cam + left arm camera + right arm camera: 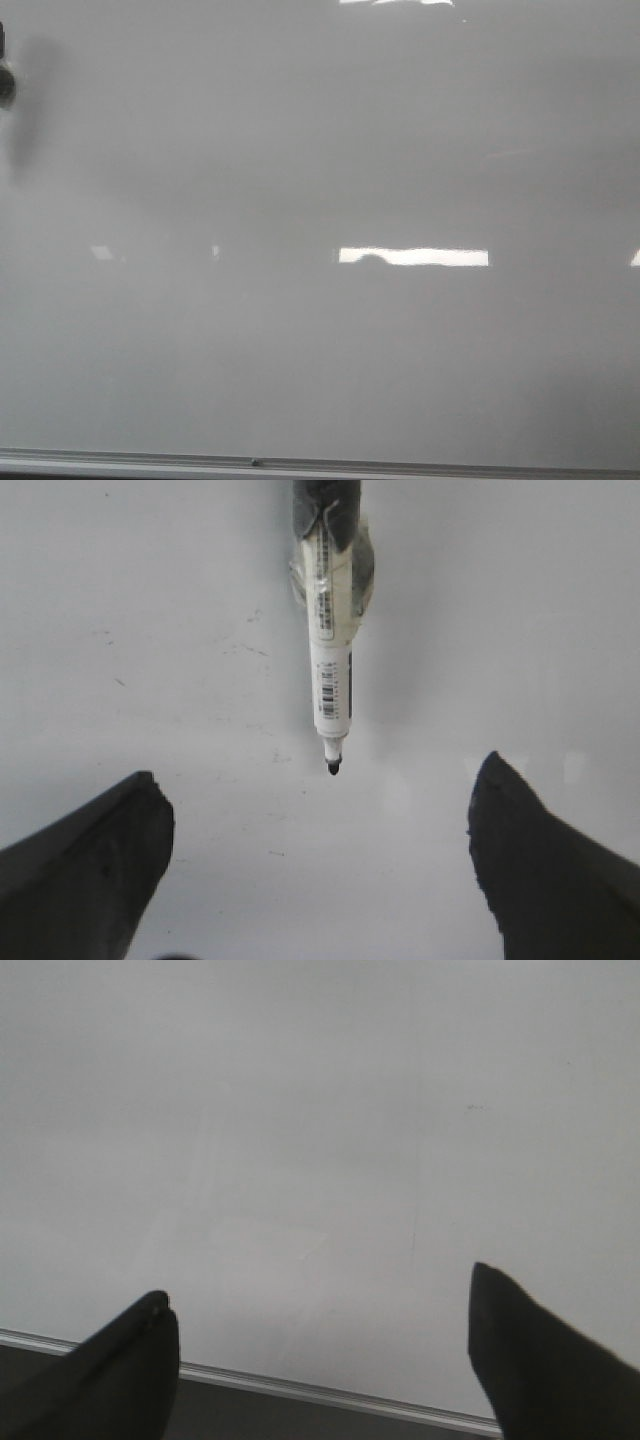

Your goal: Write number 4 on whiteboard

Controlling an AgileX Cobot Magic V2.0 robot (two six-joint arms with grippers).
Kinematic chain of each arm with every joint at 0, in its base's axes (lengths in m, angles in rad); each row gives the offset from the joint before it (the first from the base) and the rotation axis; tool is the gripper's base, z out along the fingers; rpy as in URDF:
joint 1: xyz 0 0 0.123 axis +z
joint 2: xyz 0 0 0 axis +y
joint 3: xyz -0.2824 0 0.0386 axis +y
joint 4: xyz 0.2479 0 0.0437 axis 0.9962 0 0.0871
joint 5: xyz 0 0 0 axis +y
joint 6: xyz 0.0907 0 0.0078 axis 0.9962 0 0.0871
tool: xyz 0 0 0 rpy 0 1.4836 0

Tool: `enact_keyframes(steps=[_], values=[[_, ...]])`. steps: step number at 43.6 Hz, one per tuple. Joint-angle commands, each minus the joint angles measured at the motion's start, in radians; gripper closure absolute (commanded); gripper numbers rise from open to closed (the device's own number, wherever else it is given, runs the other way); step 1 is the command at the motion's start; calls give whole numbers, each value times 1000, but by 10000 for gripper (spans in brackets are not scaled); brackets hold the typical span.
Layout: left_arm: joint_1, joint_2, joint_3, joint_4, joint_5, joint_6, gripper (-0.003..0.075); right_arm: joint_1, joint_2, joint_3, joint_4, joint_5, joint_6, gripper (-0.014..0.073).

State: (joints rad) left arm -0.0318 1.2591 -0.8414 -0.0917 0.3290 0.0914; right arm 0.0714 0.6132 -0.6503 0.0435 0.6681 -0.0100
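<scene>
Black fingers (85, 865) of the left gripper (320, 860) stand spread apart, gripping nothing, behind a white marker (333, 670) whose dark tip hangs near the large glossy pale grey whiteboard (320, 350). Right gripper (325, 1350) fingers gape too, above the board's near silver frame. No number 4 shows; I judge no writing remains.

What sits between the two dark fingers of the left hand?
In the left wrist view, a marker points its uncapped tip between the fingers, with bare whiteboard behind.
</scene>
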Motion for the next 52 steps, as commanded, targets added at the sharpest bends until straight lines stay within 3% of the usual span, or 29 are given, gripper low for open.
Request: enact_keyframes(steps=[1, 15, 24, 33, 48, 52], values=[[-5, 30, -49, -14, -104, -1, 136, -1, 4, -30, -4, -76, -12, -19], [-7, 148, -72, -16, -229, -1, 139, -1, 4, -30, -4, -83, -12, -19], [-28, 202, -113, -16, -226, -1, 213, -1, 4, -28, -4, -82, -12, -19], [-32, 221, -119, -16, -225, -1, 325, -1, 4, -28, -4, -82, -12, -19], [-30, 221, -119, -5, -283, -1, 604, -1, 4, -28, -5, -82, -12, -19], [-30, 221, -119, -5, -283, -1, 641, -1, 4, -28, -5, -82, -12, -19]])
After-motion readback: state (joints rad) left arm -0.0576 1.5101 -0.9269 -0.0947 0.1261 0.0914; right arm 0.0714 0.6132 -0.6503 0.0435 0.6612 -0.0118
